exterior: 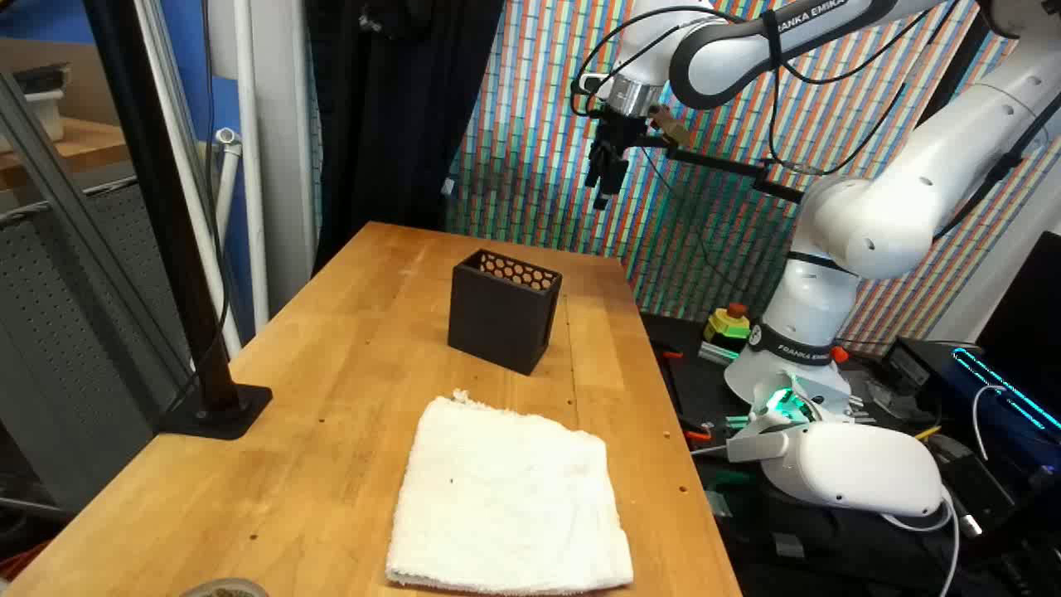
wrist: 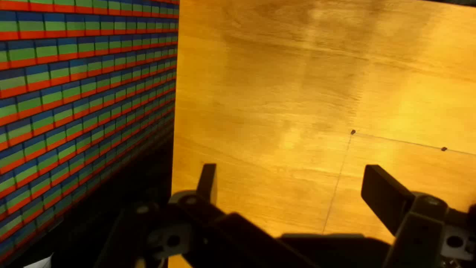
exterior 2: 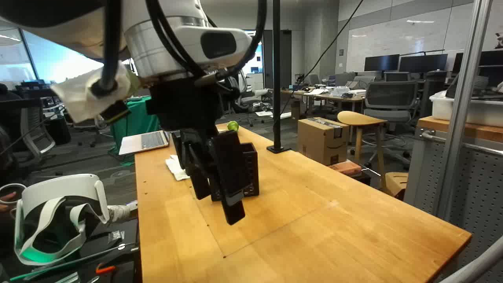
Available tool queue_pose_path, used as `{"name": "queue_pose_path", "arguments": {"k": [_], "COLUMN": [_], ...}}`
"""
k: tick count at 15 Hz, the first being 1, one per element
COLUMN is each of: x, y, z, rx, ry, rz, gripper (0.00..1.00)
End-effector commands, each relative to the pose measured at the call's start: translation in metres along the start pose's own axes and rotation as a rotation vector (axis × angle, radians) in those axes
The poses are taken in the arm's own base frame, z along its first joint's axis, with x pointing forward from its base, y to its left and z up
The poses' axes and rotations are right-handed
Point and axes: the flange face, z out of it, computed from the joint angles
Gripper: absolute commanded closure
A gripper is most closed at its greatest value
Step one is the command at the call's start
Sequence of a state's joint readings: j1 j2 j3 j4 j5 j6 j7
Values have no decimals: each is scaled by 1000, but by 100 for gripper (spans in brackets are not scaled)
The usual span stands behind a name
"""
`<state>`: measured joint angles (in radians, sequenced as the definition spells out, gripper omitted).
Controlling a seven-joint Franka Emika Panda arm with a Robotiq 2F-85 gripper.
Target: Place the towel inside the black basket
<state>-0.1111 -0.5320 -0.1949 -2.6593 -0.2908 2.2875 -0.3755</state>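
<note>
Fingers (wrist: 385, 199) stand parted, empty; a central pinch on the flat white towel (exterior: 510, 497) should gather it to fit the black basket (exterior: 499, 317).

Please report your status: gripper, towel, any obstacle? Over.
Gripper open, holding nothing. Towel flat on table. Black basket stands roughly between gripper and towel; may hinder low approach.

A black post (exterior: 166, 199) stood at one edge of the tabletop (exterior: 331, 464), a headset (exterior: 862, 468) beyond the opposite edge. In an exterior view, a laptop (exterior 2: 146, 142) and a round green object (exterior 2: 233, 125) showed toward the far end. A cardboard box (exterior 2: 317, 142) stood near a stool (exterior 2: 357, 117).
</note>
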Motion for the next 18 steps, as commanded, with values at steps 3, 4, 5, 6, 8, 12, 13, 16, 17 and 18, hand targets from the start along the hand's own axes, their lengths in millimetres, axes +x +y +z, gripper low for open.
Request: {"name": "queue_pose_path", "arguments": {"k": [3, 4, 5, 6, 8, 12, 13, 16, 17, 18], "x": [-2, 1, 1, 1, 0, 0, 0, 0, 0, 0], "y": [5, 1, 1, 1, 1, 1, 1, 1, 1, 1], "z": [-13, -3, -3, -4, -6, -6, -6, -6, -6, -6], "rx": [-23, -2, -2, -3, -5, -5, -5, -5, -5, -5], "ry": [24, 3, 5, 7, 10, 11, 11, 11, 11, 11], "rz": [-30, -5, -9, -11, -13, -15, -15, -16, -16, -16], "gripper": [0, 0, 0, 0, 0, 0, 0, 0, 0, 0]}}
